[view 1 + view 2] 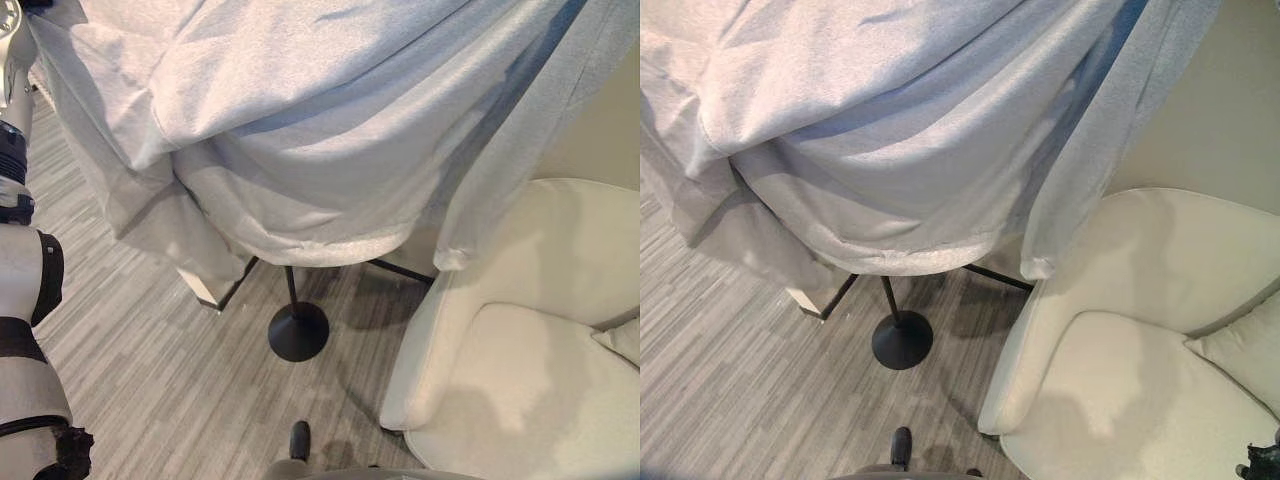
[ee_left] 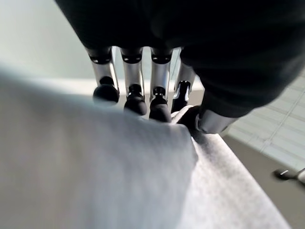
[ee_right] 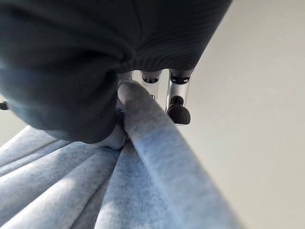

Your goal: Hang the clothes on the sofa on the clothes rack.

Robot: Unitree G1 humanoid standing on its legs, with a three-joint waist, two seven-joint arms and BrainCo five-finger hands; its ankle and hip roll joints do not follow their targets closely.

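Left wrist view shows my left hand [image 2: 157, 90] with its fingers [image 2: 136, 98] curled down onto the top edge of the light grey garment [image 1: 300, 130] and the thumb pressing in from the other side, so I read it as pinching the cloth. On the right wrist view my right hand [image 3: 157, 90] has a bunched roll of the same fabric passing under the palm and between the fingers, clenched around it. So the garment is off the sofa [image 1: 540, 350] and held up between both hands, spread wide and draping down in front of the head camera.

Below its hem I can see the clothes rack's black round base [image 1: 298, 331], a thin pole rising from it into the cloth, and dark floor trim to either side. The cream sofa sits just beside the rack, seat bare.

My worry is visibility: the cloth hides the upper part of the rack, so I would be lowering blind and could miss the bar or drape it off-centre so that it slides to the floor. The left pinch looks shallow, near the edge; a tug could pull it free. Snagging the hem on the pole could also tip the light stand.
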